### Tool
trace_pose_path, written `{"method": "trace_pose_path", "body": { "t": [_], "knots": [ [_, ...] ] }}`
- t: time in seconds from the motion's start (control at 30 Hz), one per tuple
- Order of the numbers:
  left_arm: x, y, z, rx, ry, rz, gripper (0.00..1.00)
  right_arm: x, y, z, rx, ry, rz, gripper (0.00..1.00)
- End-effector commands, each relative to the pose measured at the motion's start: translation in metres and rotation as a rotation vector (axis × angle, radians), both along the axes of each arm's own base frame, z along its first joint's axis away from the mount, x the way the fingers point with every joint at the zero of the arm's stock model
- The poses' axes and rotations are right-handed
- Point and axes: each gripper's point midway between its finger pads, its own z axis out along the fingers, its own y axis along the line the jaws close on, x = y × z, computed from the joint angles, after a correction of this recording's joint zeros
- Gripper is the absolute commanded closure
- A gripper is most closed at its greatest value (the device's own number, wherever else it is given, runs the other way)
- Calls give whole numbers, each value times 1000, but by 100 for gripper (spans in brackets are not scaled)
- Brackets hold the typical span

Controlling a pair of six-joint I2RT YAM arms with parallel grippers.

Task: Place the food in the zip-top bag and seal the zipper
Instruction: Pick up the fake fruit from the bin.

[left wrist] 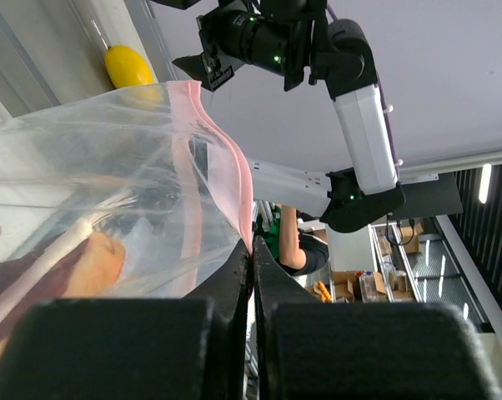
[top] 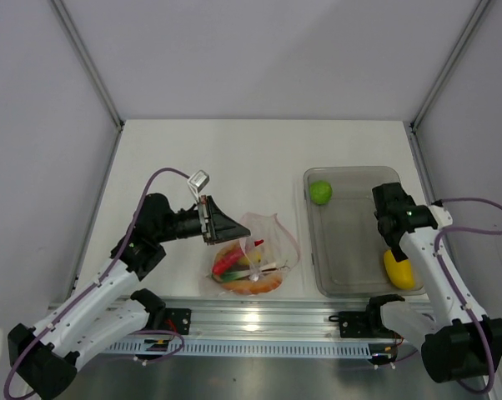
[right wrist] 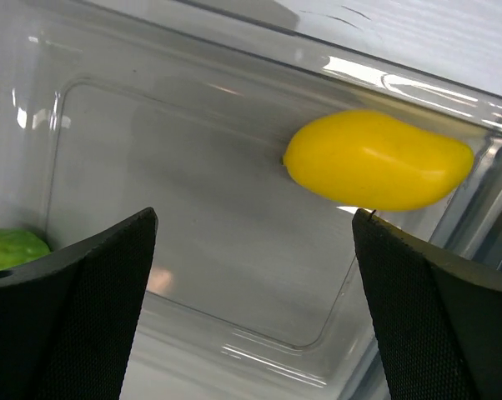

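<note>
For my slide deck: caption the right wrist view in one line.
Open right pincer hovers over the clear bin, yellow fruit ahead, green fruit at left.

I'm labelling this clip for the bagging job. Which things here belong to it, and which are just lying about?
Part of the job:
bag, with food already inside
pink zipper
green fruit
yellow fruit

Just lying about:
clear bin, with both loose fruits in it
metal rail

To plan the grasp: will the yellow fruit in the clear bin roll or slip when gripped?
The yellow fruit looks rounded and tapered, so it would likely roll unevenly. Its smooth skin may slip in a grip. The bin wall beside it probably stops it.
</note>
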Motion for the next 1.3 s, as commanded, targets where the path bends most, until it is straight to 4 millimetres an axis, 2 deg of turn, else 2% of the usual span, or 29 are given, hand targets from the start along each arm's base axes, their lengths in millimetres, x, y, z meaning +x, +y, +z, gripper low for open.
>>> {"method": "trace_pose_path", "body": {
  "t": [0.0, 0.13, 0.27, 0.53, 0.67, 0.83, 1.27],
  "knots": [
    [-5, 1, 22, -21, -67, -38, 99, -3, -12, 6, 27, -149, -162, 1],
    [-3, -1, 17, -9, -49, -43, 99, -14, -27, -4, -1, -124, -251, 4],
    [-3, -2, 11, 4, -26, -52, 100, -26, -42, -15, -52, -51, -329, 1],
    [-1, -6, 8, 1, 5, -76, 99, -38, -42, -51, -16, 66, -389, 1],
    [-4, -4, 8, 6, 3, -70, 99, -52, -47, -74, 22, 99, -434, 1],
    [-5, -2, 2, 18, 3, -65, 100, -58, -53, -82, 44, 99, -465, 1],
    [-7, -2, -1, 10, 11, -75, 99, -59, -46, -113, 110, 168, -437, 1]
  ]
}}
